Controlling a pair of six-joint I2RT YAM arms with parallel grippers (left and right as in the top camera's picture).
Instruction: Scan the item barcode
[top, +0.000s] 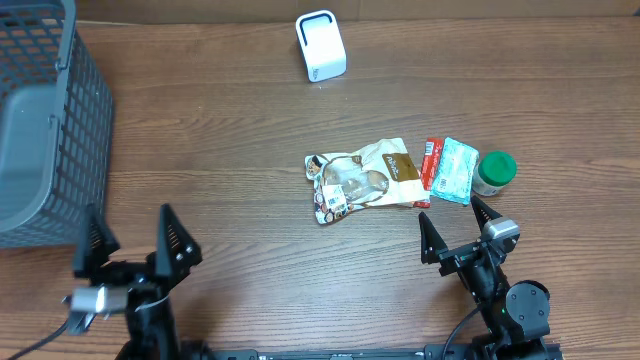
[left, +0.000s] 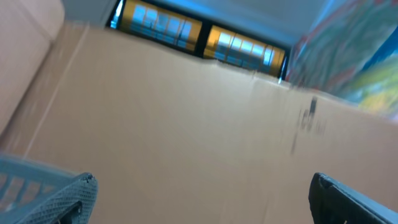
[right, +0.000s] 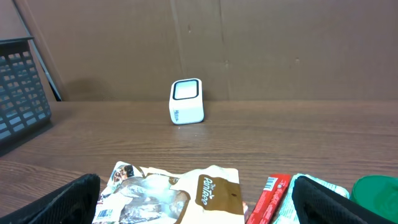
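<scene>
Left wrist view's blurred; I can't identify the grey meshy shape (left: 50, 199), cropped at the corner. Right wrist: snack pouch (right: 174, 196), red packet (right: 268, 199) right of pouch, green lid (right: 376, 193) farther right, all cut by bottom edge.

Grey mesh basket (top: 85, 130), wooden table (top: 220, 150)

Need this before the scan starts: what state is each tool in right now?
Left tool: open, holding nothing.
Right tool: open, holding nothing.
</scene>
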